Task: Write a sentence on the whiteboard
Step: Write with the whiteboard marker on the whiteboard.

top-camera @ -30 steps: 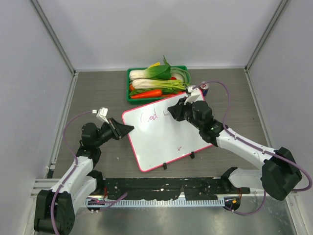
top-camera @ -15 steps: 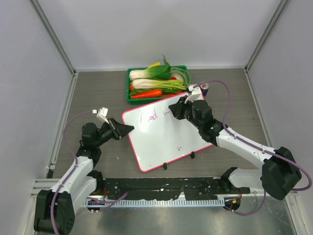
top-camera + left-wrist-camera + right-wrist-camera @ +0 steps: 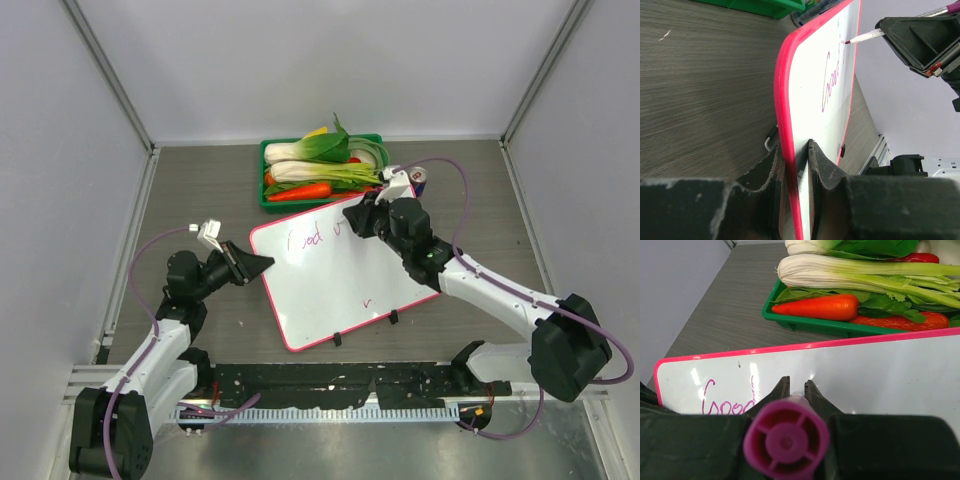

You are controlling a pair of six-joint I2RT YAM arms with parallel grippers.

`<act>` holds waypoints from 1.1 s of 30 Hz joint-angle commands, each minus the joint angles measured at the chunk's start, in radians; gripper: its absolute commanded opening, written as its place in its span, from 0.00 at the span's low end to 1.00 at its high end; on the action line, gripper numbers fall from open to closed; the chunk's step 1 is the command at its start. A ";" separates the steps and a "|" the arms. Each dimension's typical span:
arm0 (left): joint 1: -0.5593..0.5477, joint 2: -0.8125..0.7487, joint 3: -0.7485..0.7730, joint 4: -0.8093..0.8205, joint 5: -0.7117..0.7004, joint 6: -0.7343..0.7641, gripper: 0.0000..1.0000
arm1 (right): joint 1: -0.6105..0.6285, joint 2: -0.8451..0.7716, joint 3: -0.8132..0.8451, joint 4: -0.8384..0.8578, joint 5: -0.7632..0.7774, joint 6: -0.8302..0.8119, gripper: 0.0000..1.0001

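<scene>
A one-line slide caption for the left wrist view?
Left gripper clamps the whiteboard by its pink frame; marker tip touches beyond "Good".

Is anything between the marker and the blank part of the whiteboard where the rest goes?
Nothing visible. The marker has its tip at the whiteboard just past "Good", and the board beyond it is bare.

The whiteboard [image 3: 330,290] lay askew on the table [image 3: 200,190], with two black clips [image 3: 338,340] on its near edge. Purple writing [image 3: 306,238] beginning "Good" ran along its far part, and a small lone purple tick [image 3: 367,300] sat close to the near edge. The left gripper [image 3: 258,264] met the board's left edge, while the right gripper [image 3: 352,222] hung over the board just right of the writing, and a green tray [image 3: 263,175] of vegetables [image 3: 320,165] sat just behind the board's far edge.
</scene>
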 commanded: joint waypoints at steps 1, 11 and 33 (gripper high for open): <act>-0.017 0.005 0.021 -0.036 -0.002 0.104 0.00 | -0.006 -0.061 0.008 0.015 0.003 0.006 0.01; -0.018 0.005 0.024 -0.037 -0.002 0.104 0.00 | -0.013 -0.063 -0.008 0.004 0.038 -0.009 0.01; -0.018 0.002 0.021 -0.040 -0.004 0.104 0.00 | -0.022 -0.072 -0.082 -0.020 0.006 -0.001 0.01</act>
